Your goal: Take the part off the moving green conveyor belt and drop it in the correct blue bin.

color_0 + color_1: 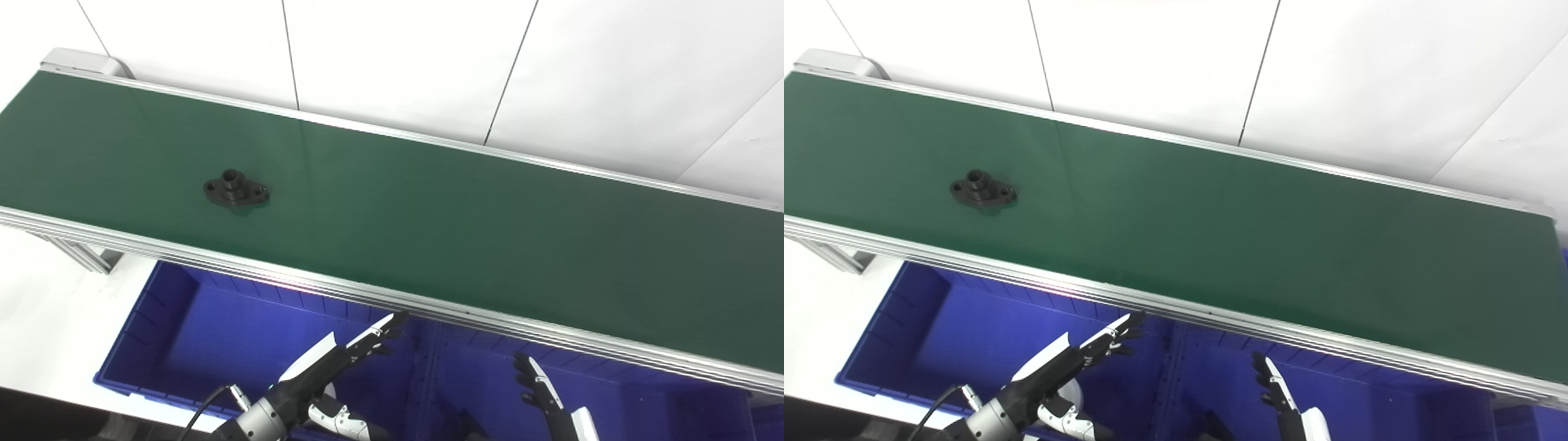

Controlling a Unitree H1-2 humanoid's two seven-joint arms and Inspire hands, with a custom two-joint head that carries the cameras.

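Observation:
A black flanged part with a short round boss and two bolt holes lies on the green conveyor belt, toward its left end. My left hand hovers over the left blue bin below the belt's near rail, fingers stretched out and holding nothing. My right hand is raised over the right blue bin, fingers spread, also holding nothing. Both hands are well below and to the right of the part.
The belt's aluminium near rail runs between the hands and the belt surface. A divider wall separates the two bins. A white tiled wall stands behind the conveyor. A belt leg is at the left.

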